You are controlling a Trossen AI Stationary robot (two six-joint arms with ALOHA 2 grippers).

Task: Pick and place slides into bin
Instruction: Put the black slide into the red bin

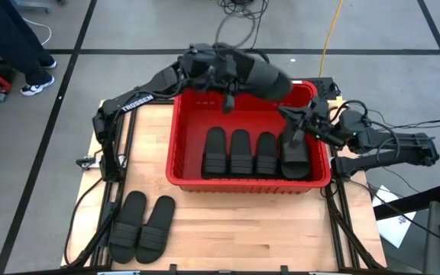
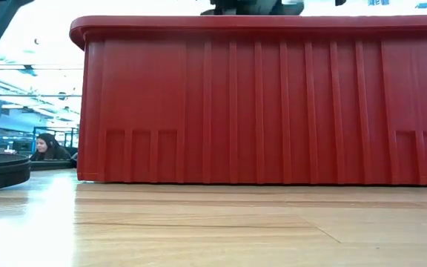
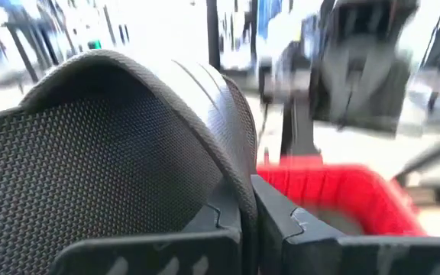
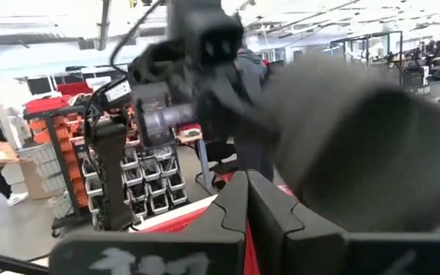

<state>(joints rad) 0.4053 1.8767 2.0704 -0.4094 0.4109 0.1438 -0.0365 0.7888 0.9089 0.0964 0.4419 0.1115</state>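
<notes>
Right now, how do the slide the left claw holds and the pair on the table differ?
The held slide hangs in the air over the bin's back edge, clamped in the shut left claw; the pair on the table lies flat on the wood, outside the bin. The held slide runs crosswise to the rows in the bin; the pair lies side by side, slightly slanted, untouched. All are black with a wide strap.

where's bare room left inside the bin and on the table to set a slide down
In the bin, the floor is bare along the left wall, beside the row of four slides, and across the far half behind them, though the left end effector hangs there holding a slide. The right side is crowded. The table is bare right of the two slides.
</notes>
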